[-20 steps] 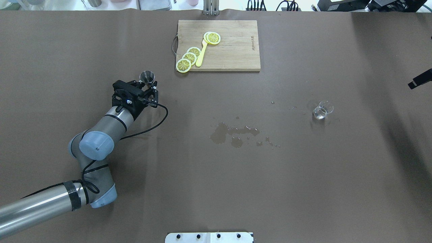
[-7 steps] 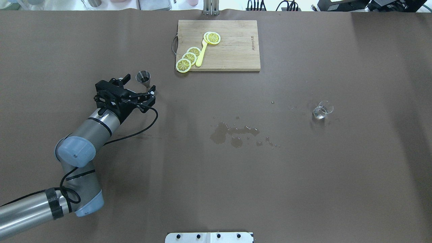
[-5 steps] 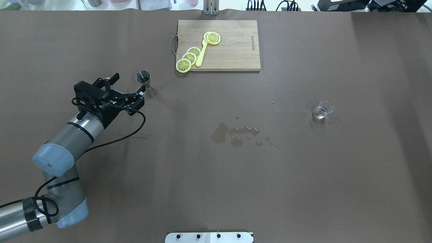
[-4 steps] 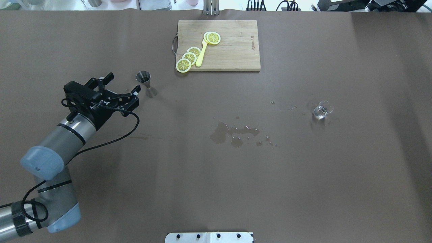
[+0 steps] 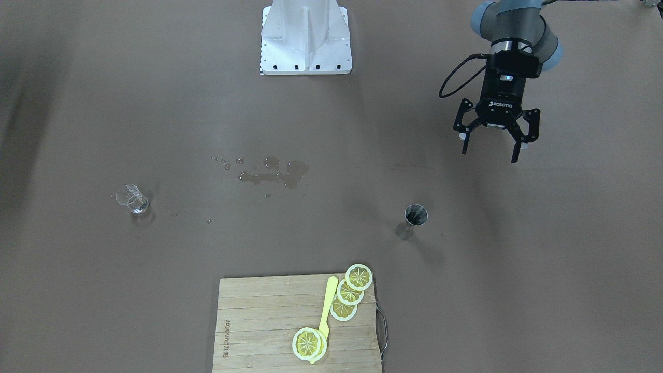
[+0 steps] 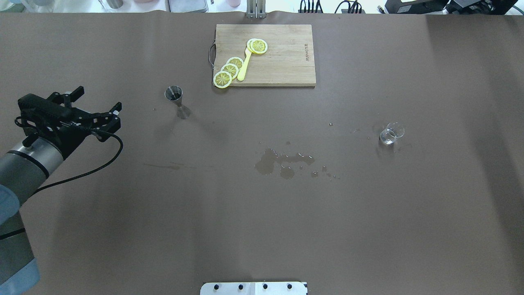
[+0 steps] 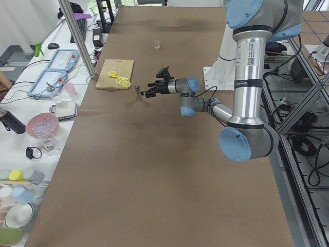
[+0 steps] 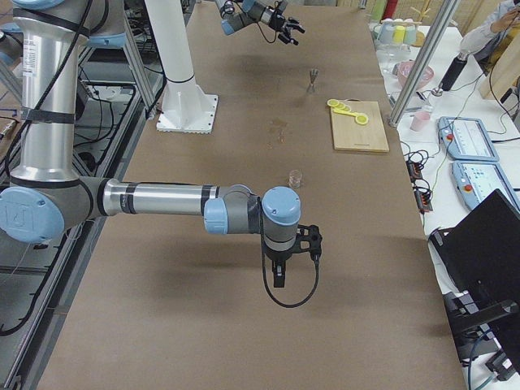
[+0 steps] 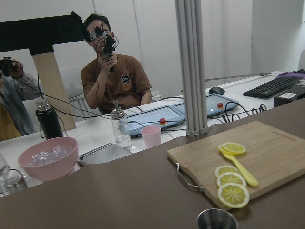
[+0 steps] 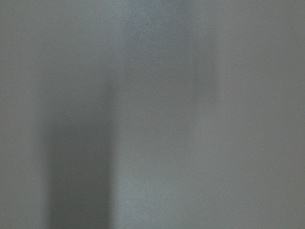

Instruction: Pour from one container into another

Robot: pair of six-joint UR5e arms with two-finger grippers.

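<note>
Looking at the left pincer (image 6: 96, 103), its fingers are spread wide apart with nothing between them, hovering over the desk (image 6: 262, 229). The steel jigger (image 6: 177, 100) stands upright well off to the pincer's right in the overhead view, on its own, just short of the cutting board (image 6: 282, 61) with the lemon slices (image 6: 229, 69). The glass cup (image 6: 391, 133) sits way across the desk, far beyond the jigger from this pincer, with a puddle (image 6: 282, 162) on the desk between them.

The right pincer (image 8: 279, 275) only shows in the right side view, so I can't tell if it's open or closed. It hangs over bare desk, well away from the cup.

My read: the jigger is placed, so the next step is for the right arm to reach in, grab the cup and carry it to the jigger without slopping more.
</note>
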